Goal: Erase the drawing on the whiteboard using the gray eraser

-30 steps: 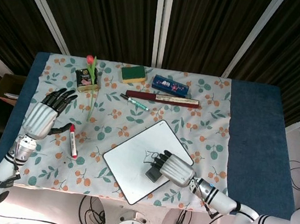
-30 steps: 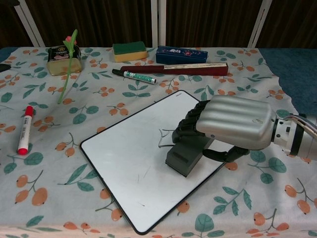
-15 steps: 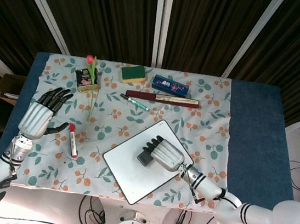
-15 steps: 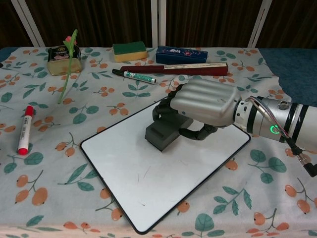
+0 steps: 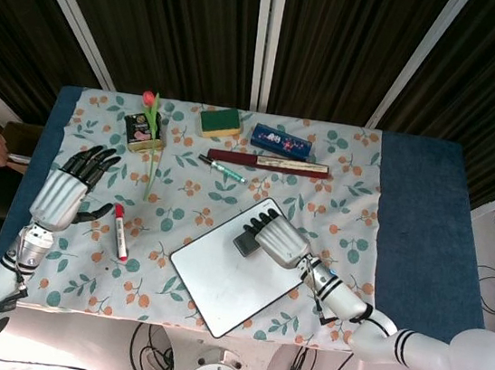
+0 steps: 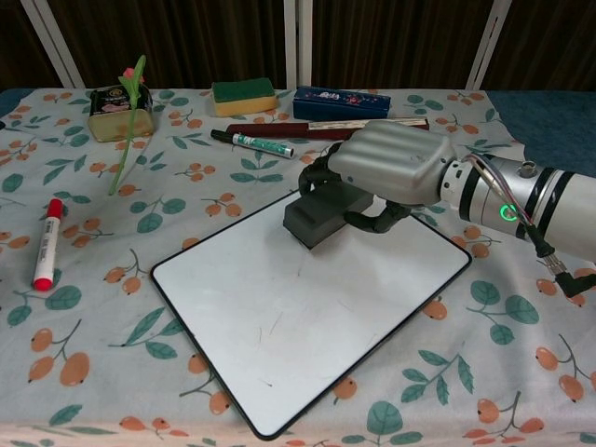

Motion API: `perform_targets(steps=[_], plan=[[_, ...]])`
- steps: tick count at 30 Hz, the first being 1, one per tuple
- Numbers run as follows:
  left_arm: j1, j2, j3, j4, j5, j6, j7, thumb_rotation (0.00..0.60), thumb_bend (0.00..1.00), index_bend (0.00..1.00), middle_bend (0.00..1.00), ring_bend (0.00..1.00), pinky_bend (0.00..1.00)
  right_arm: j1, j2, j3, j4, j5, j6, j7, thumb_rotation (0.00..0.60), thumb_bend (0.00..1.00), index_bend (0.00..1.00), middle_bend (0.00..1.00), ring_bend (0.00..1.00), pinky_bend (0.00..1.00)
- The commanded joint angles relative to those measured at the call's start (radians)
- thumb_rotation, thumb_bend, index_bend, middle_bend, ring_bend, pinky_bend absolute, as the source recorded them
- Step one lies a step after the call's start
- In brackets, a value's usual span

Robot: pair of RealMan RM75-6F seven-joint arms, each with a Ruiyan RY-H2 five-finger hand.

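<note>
The whiteboard [image 5: 217, 277] [image 6: 279, 317] lies tilted on the flowered cloth near the table's front edge. Its surface looks almost blank, with only faint smudges. My right hand [image 5: 274, 238] [image 6: 391, 168] grips the gray eraser [image 5: 246, 242] [image 6: 315, 221] and presses it on the board's far corner. My left hand [image 5: 66, 189] hovers open over the cloth at the left, fingers spread, holding nothing. It shows only in the head view.
A red marker [image 5: 120, 232] [image 6: 45, 244] lies beside my left hand. Along the back are a tin [image 6: 119, 112] with a tulip, a green-yellow sponge [image 6: 242, 96], a blue case [image 6: 341, 101], a dark red ruler [image 6: 279, 130] and a green pen [image 6: 251, 142].
My right hand slid the eraser from the board's middle up to its far corner. The small drawing that was beside the eraser is gone. My left hand barely shifted.
</note>
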Motion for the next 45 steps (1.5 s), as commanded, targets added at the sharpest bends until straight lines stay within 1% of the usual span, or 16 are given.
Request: perform_targets(steps=[1,8,12,18,23,27,30,37,45], plan=[[0.001,-0.003,0.0,0.001,0.001,0.0,0.001,0.597,0.2,0.12,0.1,0.07,0.19,0.0,0.003,-0.02,-0.021,-0.015,0.0,-0.008,0.6,0.46,0.55,0.5,0.38,0.4],[0.006,-0.001,-0.002,-0.001,0.0,0.005,0.004,0.599,0.2,0.12,0.1,0.07,0.19,0.007,-0.013,-0.062,-0.058,-0.04,-0.019,-0.007,0.6,0.46,0.55,0.5,0.38,0.4],[0.009,0.003,-0.003,-0.001,0.0,0.006,0.001,0.6,0.2,0.12,0.1,0.07,0.19,0.01,-0.011,-0.087,-0.1,-0.071,-0.009,0.006,0.6,0.46,0.55,0.5,0.38,0.4],[0.011,0.004,-0.004,-0.001,0.002,0.009,-0.001,0.599,0.2,0.12,0.1,0.07,0.19,0.015,0.001,-0.111,-0.162,-0.097,-0.008,0.029,0.6,0.46,0.55,0.5,0.38,0.4],[0.013,0.002,-0.002,0.001,0.004,0.009,-0.001,0.598,0.2,0.12,0.1,0.07,0.19,0.013,0.011,-0.119,-0.182,-0.111,0.001,0.026,0.6,0.46,0.55,0.5,0.39,0.41],[0.015,0.001,-0.002,0.002,0.004,0.009,-0.003,0.599,0.2,0.12,0.1,0.07,0.19,0.01,0.0,-0.106,-0.16,-0.098,0.001,-0.001,0.6,0.46,0.55,0.5,0.39,0.41],[0.016,0.001,-0.002,0.002,0.004,0.011,-0.003,0.599,0.2,0.12,0.1,0.07,0.19,0.011,-0.02,-0.088,-0.122,-0.083,-0.004,-0.034,0.6,0.46,0.55,0.5,0.39,0.41],[0.019,0.006,-0.004,0.006,0.005,0.014,-0.008,0.599,0.2,0.12,0.1,0.07,0.19,0.029,-0.064,-0.022,-0.026,0.0,-0.045,-0.046,0.6,0.46,0.55,0.51,0.39,0.41],[0.025,0.01,-0.006,0.013,0.0,0.016,-0.021,0.599,0.2,0.12,0.1,0.07,0.19,0.044,-0.085,0.026,0.063,0.06,-0.061,-0.05,0.6,0.46,0.55,0.51,0.39,0.41]])
